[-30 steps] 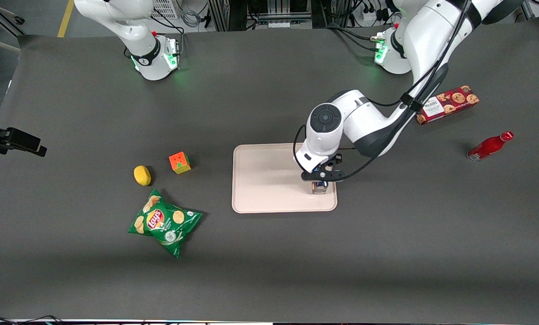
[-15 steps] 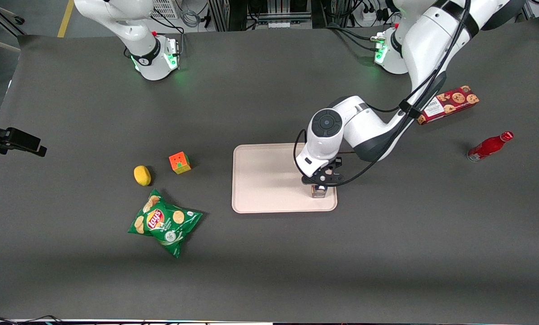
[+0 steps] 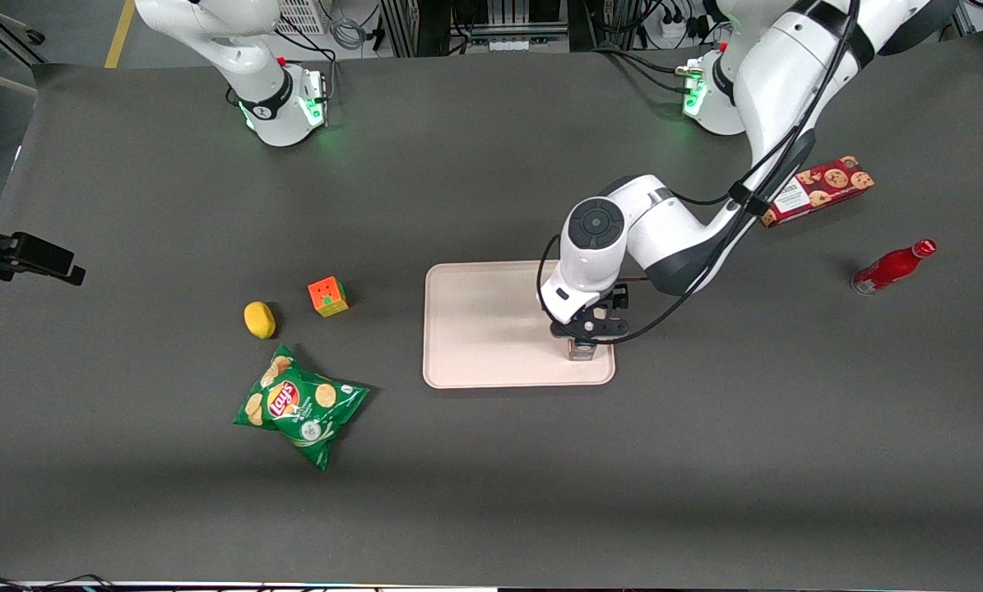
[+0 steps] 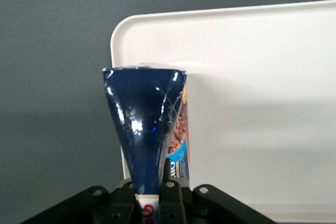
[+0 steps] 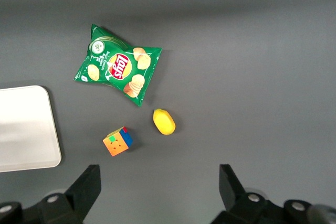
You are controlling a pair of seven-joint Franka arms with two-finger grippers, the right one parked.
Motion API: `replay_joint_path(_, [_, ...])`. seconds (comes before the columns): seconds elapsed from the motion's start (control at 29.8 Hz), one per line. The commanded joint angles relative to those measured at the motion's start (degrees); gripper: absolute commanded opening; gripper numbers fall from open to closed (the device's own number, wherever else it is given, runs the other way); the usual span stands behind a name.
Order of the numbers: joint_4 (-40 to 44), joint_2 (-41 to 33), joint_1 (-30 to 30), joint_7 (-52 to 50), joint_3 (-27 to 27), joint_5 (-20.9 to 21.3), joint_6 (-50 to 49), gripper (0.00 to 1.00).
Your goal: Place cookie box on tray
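Gripping the cookie box around its middle, the left gripper hangs over the tray — fingers clamped tight on the navy carton. The box is held lengthwise, its long narrow side down at the tray's surface near a rounded corner, at the end toward the working arm. A red cookie box and a red bottle lie well apart on the table.

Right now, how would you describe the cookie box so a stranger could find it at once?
Find the pale tray mid-table. Over its corner nearest the working arm's end, the gripper holds the cookie box lengthwise, on its long narrow side. It is dark navy, unlike the red box lying flat on the table.
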Motion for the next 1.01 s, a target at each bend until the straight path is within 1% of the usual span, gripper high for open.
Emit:
replay_joint_path(0.0, [3.3, -0.9, 0.1, 0.0, -0.9, 0.7, -4.9, 1.0])
replay_joint_path(0.17, [6.5, -3.1, 0.6, 3.9, -3.7, 0.4, -12.6, 1.0])
replay_joint_path(0.23, [7.7, -4.4, 0.8, 6.6, -4.4, -0.5, -15.3, 1.0])
replay_joint_path(0.27, [8.8, -5.3, 0.8, 8.0, -4.4, -1.9, -16.4, 1.0])
replay_joint_path(0.4, [12.6, -9.2, 1.1, 16.2, -3.7, -9.7, -21.8, 1.0])
replay_joint_path(0.5, [15.3, -12.2, 2.1, 24.4, -2.3, -12.4, -26.6, 1.0])
replay_joint_path(0.57, [17.0, -13.9, 2.2, 29.7, -0.6, -13.2, -30.0, 1.0])
replay_joint_path(0.64, [19.1, -16.1, 2.2, 34.4, 1.8, -15.7, -33.4, 1.0])
replay_joint_path(0.7, [20.9, -18.4, 2.2, 38.4, 5.5, -18.8, -36.4, 1.0])
replay_joint_path(0.77, [21.9, -20.8, 2.2, 42.1, 9.1, -21.0, -38.6, 1.0])
replay_joint_path(0.9, [21.4, -26.4, 2.1, 50.3, 16.5, -22.5, -40.1, 1.0])
replay_joint_path(0.97, [20.9, -28.4, 2.0, 53.2, 20.1, -24.6, -40.3, 1.0])
